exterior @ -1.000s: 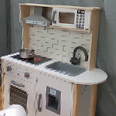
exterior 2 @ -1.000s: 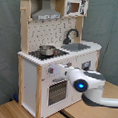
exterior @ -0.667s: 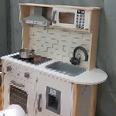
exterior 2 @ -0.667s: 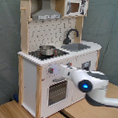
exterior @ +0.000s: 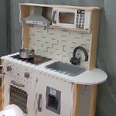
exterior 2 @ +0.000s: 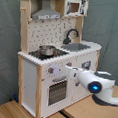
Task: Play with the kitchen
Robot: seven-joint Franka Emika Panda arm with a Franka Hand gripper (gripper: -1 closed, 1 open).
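One arm, white with a blue light, reaches from the second exterior view's right toward the kitchen front. Gripper: out in front of the control panel, with a gap to the knobs, and above the oven door; it touches no knob. Fingers: open. In the first exterior view only a white part shows at the left edge.

Kitchen: tall, white and light wood, upright on a wood floor against a grey curtain.
- Pot: metal, on the black stovetop, far side of the panel from the gripper.
- Sink: grey, right of the stovetop in the first exterior view, faucet behind it.
- Hood and microwave: on the top shelf, well apart from the gripper.

Risks, judged:
- Pushing hard on the panel could shove or tip the light kitchen backward.
- Such a jolt could slide the pot off the stovetop.
- A misaligned grip could slip off a small knob or jam against the oven door handle.
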